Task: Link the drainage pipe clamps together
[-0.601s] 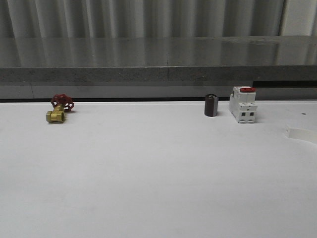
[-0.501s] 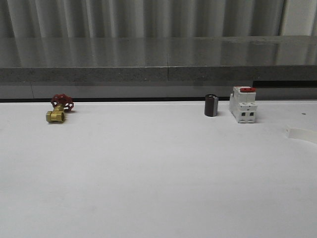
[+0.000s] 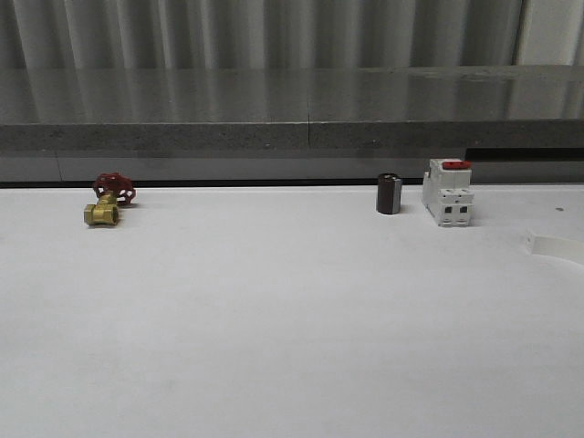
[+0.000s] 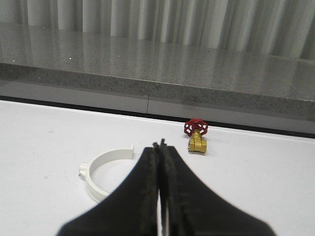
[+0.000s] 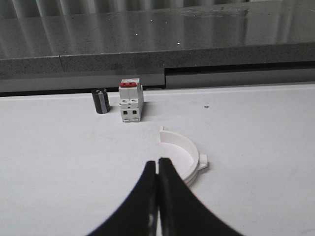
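Clamp halves [image 4: 106,169] [image 5: 186,156] apart on table [image 3: 292,310], both end effectors [image 4: 160,145] [image 5: 157,161] closed, empty

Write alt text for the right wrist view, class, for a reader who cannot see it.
The right gripper, fingers shut together and holding nothing, points at a white half-ring pipe clamp lying on the white table. Farther back stand a white breaker with a red top and a small dark cylinder, before a grey ledge.
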Controlling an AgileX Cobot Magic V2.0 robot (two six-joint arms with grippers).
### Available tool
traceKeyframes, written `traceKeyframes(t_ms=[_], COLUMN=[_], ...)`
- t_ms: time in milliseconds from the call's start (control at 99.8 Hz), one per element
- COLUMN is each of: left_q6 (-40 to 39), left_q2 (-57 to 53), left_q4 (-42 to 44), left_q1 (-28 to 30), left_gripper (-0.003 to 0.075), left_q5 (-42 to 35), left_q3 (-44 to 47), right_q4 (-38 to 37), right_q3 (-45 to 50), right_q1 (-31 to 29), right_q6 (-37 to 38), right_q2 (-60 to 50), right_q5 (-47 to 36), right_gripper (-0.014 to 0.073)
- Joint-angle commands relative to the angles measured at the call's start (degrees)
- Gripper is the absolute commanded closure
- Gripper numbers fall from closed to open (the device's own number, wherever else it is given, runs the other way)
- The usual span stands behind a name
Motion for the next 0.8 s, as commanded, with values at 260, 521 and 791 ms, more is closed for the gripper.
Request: traceKeyframes(t_ms=[260,521,791], left_q6=[-0.22,-0.22,1.65], left_q2=[20.25,36.66,44.09], left_q4=[0.05,0.05,0.57], left_q1=[-0.1,-0.1,-0.1], left_gripper=[0.074,0.074,0.0665], left_q5=[15.87,30.68,32.12], left_q3=[-24.84,-38.43,-38.82], right_q4=[-0.68,-0.68,-0.68], right_q3=[-0.89,-0.89,-0.89], right_q1=[0.01,0.01,0.01], right_q6=[-0.56,-0.56,-0.56], right_q2=[-1.13,-1.13,-1.13], right_q5=[-4.44,-4.44,-4.44], right_gripper=[0.0711,0.0711,0.0711])
